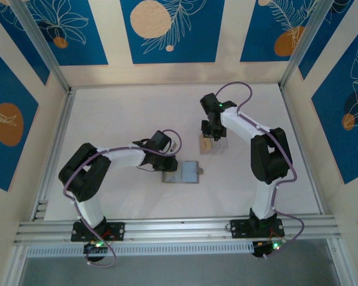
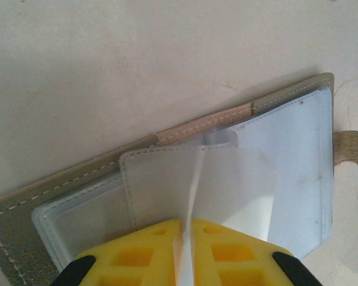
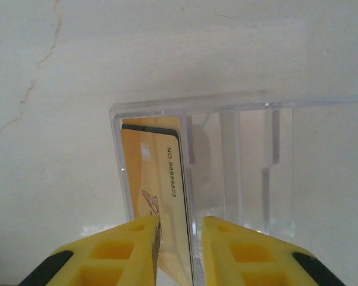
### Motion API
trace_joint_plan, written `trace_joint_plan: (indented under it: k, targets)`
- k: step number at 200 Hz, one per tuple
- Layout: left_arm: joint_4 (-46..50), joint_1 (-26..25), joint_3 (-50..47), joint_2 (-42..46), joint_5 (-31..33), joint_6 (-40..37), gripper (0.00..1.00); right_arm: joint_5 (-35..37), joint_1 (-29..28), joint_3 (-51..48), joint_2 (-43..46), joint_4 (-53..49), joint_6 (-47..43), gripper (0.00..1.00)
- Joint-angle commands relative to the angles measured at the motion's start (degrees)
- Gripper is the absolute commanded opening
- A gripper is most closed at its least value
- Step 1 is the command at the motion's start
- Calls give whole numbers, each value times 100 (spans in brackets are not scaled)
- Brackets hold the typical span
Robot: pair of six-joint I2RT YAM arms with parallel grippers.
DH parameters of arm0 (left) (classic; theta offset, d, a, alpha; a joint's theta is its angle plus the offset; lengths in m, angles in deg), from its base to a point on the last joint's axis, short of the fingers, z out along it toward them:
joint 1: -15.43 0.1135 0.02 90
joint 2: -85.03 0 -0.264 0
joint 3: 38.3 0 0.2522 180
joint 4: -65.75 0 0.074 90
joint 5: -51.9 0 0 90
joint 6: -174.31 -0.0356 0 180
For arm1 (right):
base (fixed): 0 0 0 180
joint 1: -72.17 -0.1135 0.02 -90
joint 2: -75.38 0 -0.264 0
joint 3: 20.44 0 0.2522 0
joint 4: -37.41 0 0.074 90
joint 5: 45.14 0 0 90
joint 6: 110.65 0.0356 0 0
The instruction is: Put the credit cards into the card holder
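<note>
The card holder (image 1: 190,173) lies open on the table, with an olive-grey stitched rim (image 2: 77,179) and clear plastic pockets inside. My left gripper (image 1: 165,168) (image 2: 187,223) is shut on one translucent pocket leaf (image 2: 227,179) and holds it up off the holder. A gold credit card (image 3: 152,173) with a black edge and printed number lies flat inside a clear plastic box (image 3: 244,167) (image 1: 218,145). My right gripper (image 1: 212,136) (image 3: 180,220) is open, its yellow fingers standing either side of the card's near edge and the box's inner wall.
A tan strap tab (image 2: 352,149) sticks out from the holder's right side. The white table (image 1: 119,119) is bounded by metal rails and patterned blue walls. The two arms work close together at mid-table.
</note>
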Motion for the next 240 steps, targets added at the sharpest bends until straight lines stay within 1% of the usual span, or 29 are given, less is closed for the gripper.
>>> trace_joint_plan:
  k: [1, 30, 62, 112, 191, 240]
  targets:
    - [416, -82, -253, -174, 89, 48, 14, 102, -89, 156, -255, -118, -115, 27]
    - [418, -87, -247, -167, 88, 50, 14, 244, -174, 259, -493, -205, -135, 27]
    - [413, -92, -249, -163, 88, 58, 14, 388, -228, 219, -547, -214, -144, 26]
    - [369, -90, -257, -180, 64, 78, 14, 813, -262, 220, -394, -377, -220, 24]
    - [343, -96, -249, -233, 35, 90, 13, 1278, -328, 412, -250, -759, -302, 20]
    - [312, -92, -240, -277, 0, 101, 13, 1406, -359, 497, -213, -905, -346, 19]
